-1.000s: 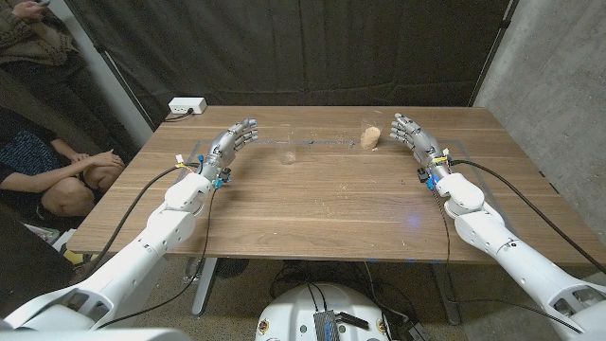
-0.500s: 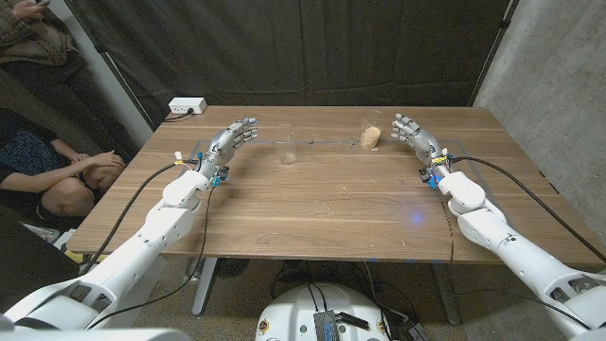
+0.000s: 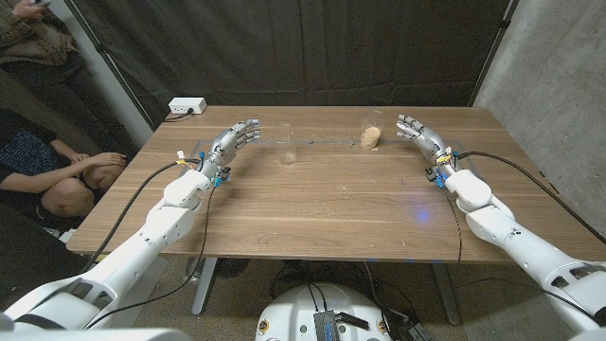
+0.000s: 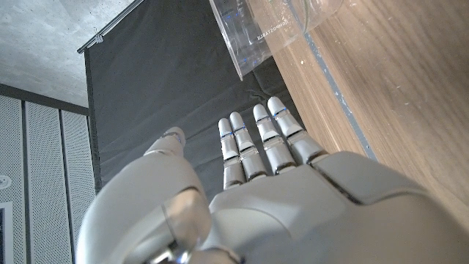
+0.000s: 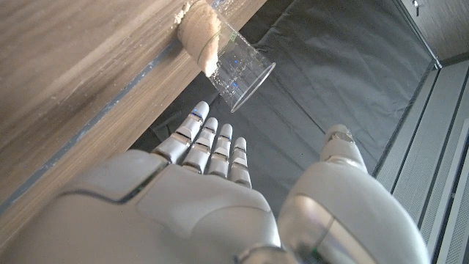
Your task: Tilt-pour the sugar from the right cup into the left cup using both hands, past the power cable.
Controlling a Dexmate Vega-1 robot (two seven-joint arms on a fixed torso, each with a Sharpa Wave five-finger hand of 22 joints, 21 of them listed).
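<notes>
Now both arms reach over your wooden table [image 3: 312, 204]; your left hand [image 3: 230, 142] sits near the empty clear plastic cup [image 3: 287, 152], fingers spread and holding nothing. Your right hand [image 3: 419, 134] is just beside the clear plastic cup holding tan sugar [image 3: 370, 135], fingers apart, gripping nothing. A thin blue strip [image 3: 327, 143] runs between the cups.

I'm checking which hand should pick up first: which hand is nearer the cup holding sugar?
Right. The right hand is open just beside the sugar cup; the left hand is far across the table, near the empty cup.
</notes>
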